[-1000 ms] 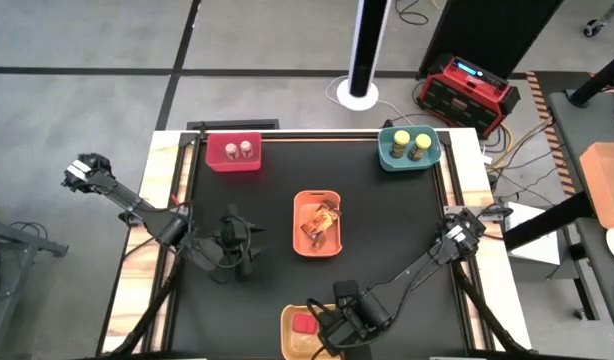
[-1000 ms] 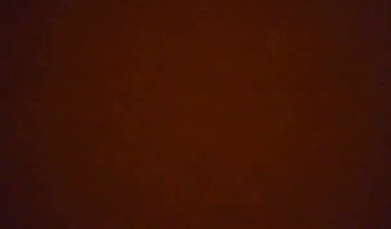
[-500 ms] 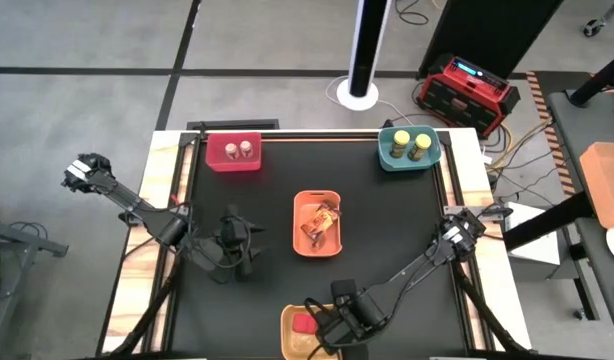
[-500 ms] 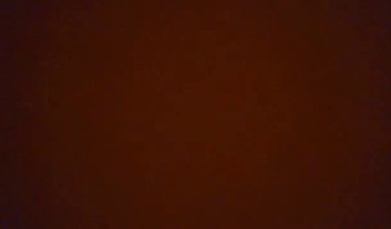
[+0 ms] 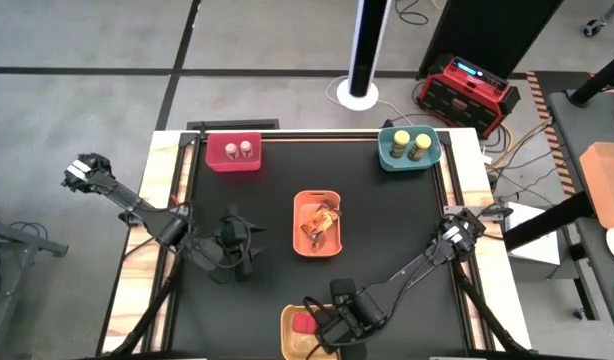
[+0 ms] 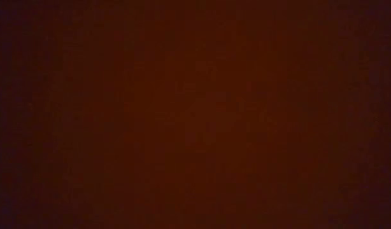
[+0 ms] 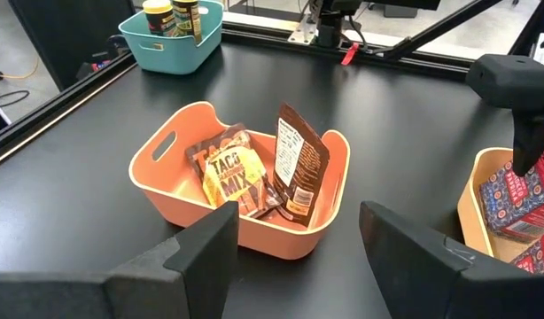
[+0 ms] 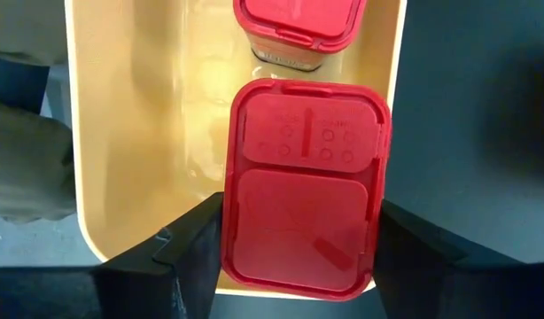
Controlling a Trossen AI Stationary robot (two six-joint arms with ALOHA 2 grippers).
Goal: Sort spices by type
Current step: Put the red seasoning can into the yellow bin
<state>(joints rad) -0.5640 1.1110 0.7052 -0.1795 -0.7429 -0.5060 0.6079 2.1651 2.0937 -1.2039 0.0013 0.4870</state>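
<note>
Hovering over the yellow bin (image 8: 104,133) at the table's near edge, the right gripper (image 8: 294,257) is clamping a red box (image 8: 300,186) between its fingers, lining it up beside the other red box (image 8: 294,27). The left gripper (image 7: 294,244) is waiting open near the orange bin (image 7: 166,182) holding both packets (image 7: 232,173).

Black worktop (image 5: 387,225), red bin (image 5: 233,163) at far left, teal bin (image 5: 396,162) at far right, orange bin (image 5: 299,222) mid-worktop, yellow bin (image 5: 290,335) at near edge, red toolbox (image 5: 467,88) on the floor

overhead straight down; low view dark; wrist cameras close on bins
</note>
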